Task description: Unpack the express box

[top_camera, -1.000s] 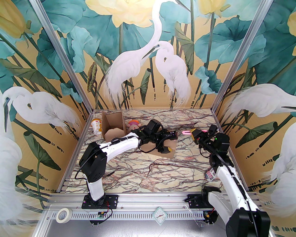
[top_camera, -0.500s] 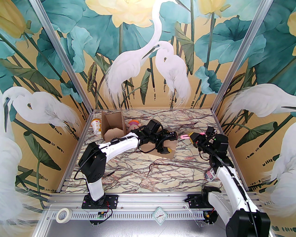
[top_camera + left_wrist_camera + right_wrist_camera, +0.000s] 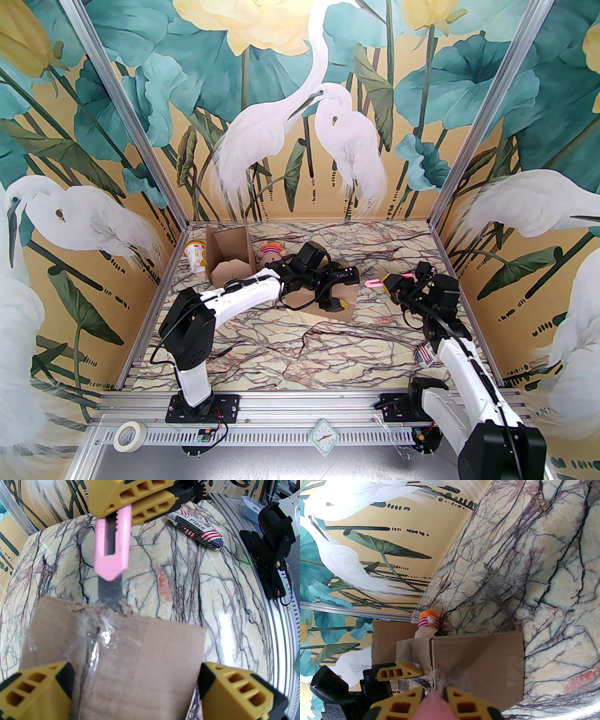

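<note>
Left end effector (image 3: pixel 137 674) spread wide, straddling express box (image 3: pixel 150 648) mid-tabletop (image 3: pixel 328 356), likely to brace it. Right end effector (image 3: pixel 120 515) clamps pink utility knife (image 3: pixel 112 548), blade at taped seam.

My utility knife (image 3: pixel 112 545) is pink, its blade dull grey. My fingers (image 3: pixel 35 686) are yellow with black pads. The express box (image 3: pixel 140 662) is plain brown cardboard under glossy clear tape. The table (image 3: pixel 234 601) is cream marble, veined black with reddish blotches. The packet (image 3: pixel 199 530) wears stars and stripes in red, white and blue. The doll (image 3: pixel 428 619) has an orange cap over a pink-and-white striped band. The walls (image 3: pixel 117 140) carry a mural: white egrets and teal leaves on gold.
</note>
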### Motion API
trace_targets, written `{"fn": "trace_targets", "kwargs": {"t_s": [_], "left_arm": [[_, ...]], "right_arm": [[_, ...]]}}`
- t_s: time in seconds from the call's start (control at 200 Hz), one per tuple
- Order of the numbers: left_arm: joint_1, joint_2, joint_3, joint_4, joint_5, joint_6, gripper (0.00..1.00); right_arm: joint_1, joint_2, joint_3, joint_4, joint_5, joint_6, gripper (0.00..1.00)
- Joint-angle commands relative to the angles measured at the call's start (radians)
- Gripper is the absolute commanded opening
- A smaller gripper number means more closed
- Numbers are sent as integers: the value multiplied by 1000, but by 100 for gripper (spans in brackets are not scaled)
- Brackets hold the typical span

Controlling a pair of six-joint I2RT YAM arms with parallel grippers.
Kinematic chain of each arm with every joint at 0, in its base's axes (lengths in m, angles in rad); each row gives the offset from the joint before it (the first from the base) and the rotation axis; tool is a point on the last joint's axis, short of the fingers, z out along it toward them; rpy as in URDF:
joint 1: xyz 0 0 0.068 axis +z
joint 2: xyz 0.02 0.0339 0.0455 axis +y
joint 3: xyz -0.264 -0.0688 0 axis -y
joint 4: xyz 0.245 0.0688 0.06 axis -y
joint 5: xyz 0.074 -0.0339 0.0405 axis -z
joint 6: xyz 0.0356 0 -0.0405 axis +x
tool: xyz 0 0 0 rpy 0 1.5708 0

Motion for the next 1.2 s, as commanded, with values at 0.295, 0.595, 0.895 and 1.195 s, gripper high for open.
{"fn": "trace_targets", "kwargs": {"t_s": [0.295, 0.595, 0.895, 1.195], "left_arm": [[-18, 15, -3, -22, -8, -3, 92], [-21, 50, 17, 17, -90, -4, 88], [-22, 66, 37, 118, -215, -56, 84], [-17, 69, 48, 145, -266, -104, 83]], "right_arm": [[39, 74, -18, 111, 12, 38, 0], [55, 89, -39, 186, -17, 96, 0], [63, 98, -63, 90, -97, 91, 0], [72, 58, -43, -43, -141, 63, 0]]}}
